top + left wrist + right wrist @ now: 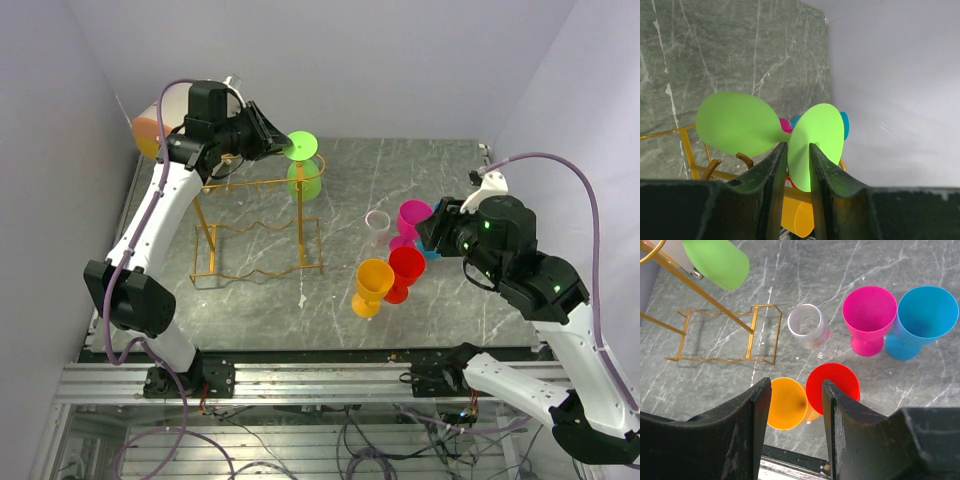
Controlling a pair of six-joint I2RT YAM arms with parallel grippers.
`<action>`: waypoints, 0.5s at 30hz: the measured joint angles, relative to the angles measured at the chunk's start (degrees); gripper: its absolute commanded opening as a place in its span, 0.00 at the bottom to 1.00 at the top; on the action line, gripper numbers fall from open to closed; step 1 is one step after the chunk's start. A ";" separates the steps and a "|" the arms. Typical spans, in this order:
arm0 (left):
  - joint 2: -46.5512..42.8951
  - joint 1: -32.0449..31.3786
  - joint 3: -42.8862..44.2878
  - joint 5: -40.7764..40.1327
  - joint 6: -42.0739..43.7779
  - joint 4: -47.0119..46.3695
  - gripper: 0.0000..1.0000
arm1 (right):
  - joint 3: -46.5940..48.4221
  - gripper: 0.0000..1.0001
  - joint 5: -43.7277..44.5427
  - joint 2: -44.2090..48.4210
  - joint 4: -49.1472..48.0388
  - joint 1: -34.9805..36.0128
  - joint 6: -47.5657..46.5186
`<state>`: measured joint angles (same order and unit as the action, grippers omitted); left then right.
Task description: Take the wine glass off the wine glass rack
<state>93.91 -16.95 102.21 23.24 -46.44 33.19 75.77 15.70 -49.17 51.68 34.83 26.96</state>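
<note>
A green wine glass [304, 178] hangs upside down at the right end of the gold wire wine glass rack [255, 270], its round foot on top. My left gripper [278, 145] is closing on the edge of that foot. In the left wrist view the foot disc [817, 135] sits between my fingers [771, 165], with the green bowl [735, 125] to its left and the rack rail [687, 150] below. My right gripper [430, 235] is open and empty, held high above the orange and red glasses. I cannot tell whether the stem is clear of the rail.
Standing on the table right of the rack are a clear glass [809, 329], a pink glass [869, 315], a blue glass [922, 320], a red glass [837, 382] and an orange glass [787, 402]. A white-and-orange drum [150, 125] stands at the back left.
</note>
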 measured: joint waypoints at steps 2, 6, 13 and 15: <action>0.00 -0.09 -0.66 0.44 -0.52 -0.66 0.34 | -0.15 0.45 0.00 0.00 0.00 0.00 -0.02; 0.02 -0.15 -0.87 0.98 -1.20 -1.77 0.29 | -0.44 0.45 0.00 0.02 -0.09 0.00 -0.02; 0.02 -0.15 -1.62 1.53 -2.43 -3.45 0.13 | -1.27 0.45 0.00 0.20 -0.42 0.00 -0.02; 0.02 -0.15 -1.62 1.79 -2.91 -4.33 0.11 | -1.42 0.45 -0.02 0.24 -0.44 0.00 -0.02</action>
<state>93.93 -17.10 100.60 25.04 -49.34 28.86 74.35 15.68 -48.93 51.24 34.83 26.94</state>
